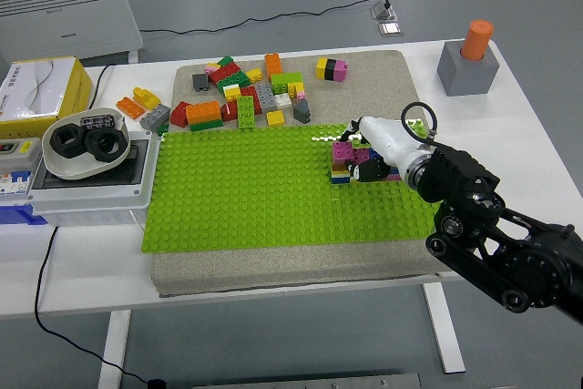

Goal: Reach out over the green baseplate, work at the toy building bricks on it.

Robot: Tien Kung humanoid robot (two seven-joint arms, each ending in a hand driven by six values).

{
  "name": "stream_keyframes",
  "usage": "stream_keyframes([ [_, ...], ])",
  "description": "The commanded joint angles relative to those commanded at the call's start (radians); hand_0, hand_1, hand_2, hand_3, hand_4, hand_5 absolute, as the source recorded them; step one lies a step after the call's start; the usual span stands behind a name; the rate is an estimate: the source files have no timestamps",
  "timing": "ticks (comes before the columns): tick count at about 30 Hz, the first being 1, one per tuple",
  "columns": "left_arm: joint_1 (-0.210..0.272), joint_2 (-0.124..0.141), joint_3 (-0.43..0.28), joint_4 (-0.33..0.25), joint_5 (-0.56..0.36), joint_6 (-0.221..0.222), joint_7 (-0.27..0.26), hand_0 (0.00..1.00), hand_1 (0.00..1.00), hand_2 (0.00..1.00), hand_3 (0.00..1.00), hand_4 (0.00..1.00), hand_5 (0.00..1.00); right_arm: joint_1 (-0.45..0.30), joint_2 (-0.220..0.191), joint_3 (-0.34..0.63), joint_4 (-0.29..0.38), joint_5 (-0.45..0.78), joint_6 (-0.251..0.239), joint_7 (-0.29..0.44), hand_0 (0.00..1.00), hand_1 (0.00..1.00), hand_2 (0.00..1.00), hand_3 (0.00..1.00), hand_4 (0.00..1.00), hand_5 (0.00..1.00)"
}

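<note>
The green baseplate (255, 184) lies on a grey mat in the middle of the table. A small stack of bricks (342, 160), magenta on top with orange, yellow and blue layers below, stands on the plate's right part. My right hand (364, 157), white with dark fingers, reaches in from the lower right and its fingers curl around the stack's right side. A pile of loose bricks (246, 97) in red, orange, yellow, grey and green lies just behind the plate. The left arm does not show.
A grey box (91, 179) with a white bowl holding black rings (84, 140) stands at the left. A grey block with an orange cylinder (469, 61) sits at the back right. A yellow-black-pink brick (332, 68) lies on the mat's far edge.
</note>
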Motion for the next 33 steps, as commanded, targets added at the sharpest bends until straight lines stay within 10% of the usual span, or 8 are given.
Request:
stream_keyframes([
  [33,-0.003,0.002,0.002,0.000,0.000,0.001,-0.002,0.730,0.541,0.611,0.712,0.963,0.998,0.006,0.000,-0.007,-0.012,0.017,-0.008,0.006,0.724,0.710,0.804,0.610,0.632,0.072],
])
